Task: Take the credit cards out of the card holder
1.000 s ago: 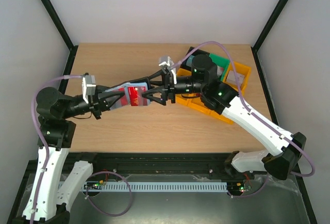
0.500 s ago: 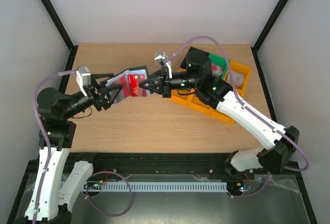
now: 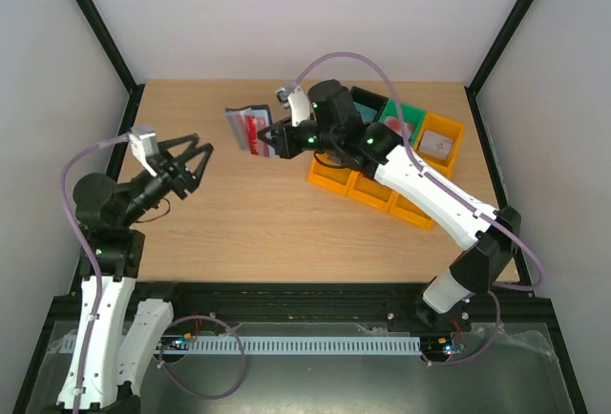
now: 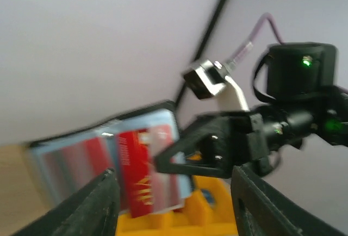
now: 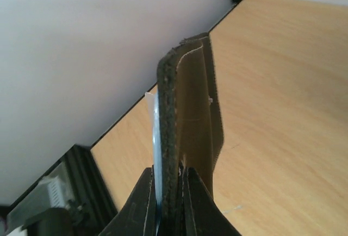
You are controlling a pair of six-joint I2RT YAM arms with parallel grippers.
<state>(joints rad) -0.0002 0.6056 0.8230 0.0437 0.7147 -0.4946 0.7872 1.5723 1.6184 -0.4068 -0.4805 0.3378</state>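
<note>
Card holder [image 3: 246, 126]: held in the air over the far middle of the tabletop [image 3: 286, 233], touching nothing but the fingers that grip it. It is spread open, with its blue-grey inner face turned toward the left arm.
Right fingers [image 5: 142, 203]: pressed together on one edge of the card holder. In the right wrist view the black wallet stands edge-on between them, rising straight up out of the pinch.
Red credit card [image 3: 254, 134]: tucked into the inner face of the card holder, showing as a red strip beside the right fingers. The left wrist view shows it with pale lettering, but too blurred to read.
Pale edge [image 5: 150, 105]: a thin blue-white sheet lying against the left side of the wallet's dark spine in the right wrist view. I cannot tell whether it is a second card or a pocket lining.
Left fingers [image 4: 100, 203]: spread wide with nothing between them, raised above the left part of the tabletop. They point toward the card holder but are well apart from it.
Yellow bins [image 3: 363, 190]: on the right part of the tabletop, under the right arm.
Green bin [image 3: 412, 116]: behind the yellow bins, near the far right corner.
Black bin [image 3: 367, 103]: just beside the green bin, partly hidden by the right arm.
</note>
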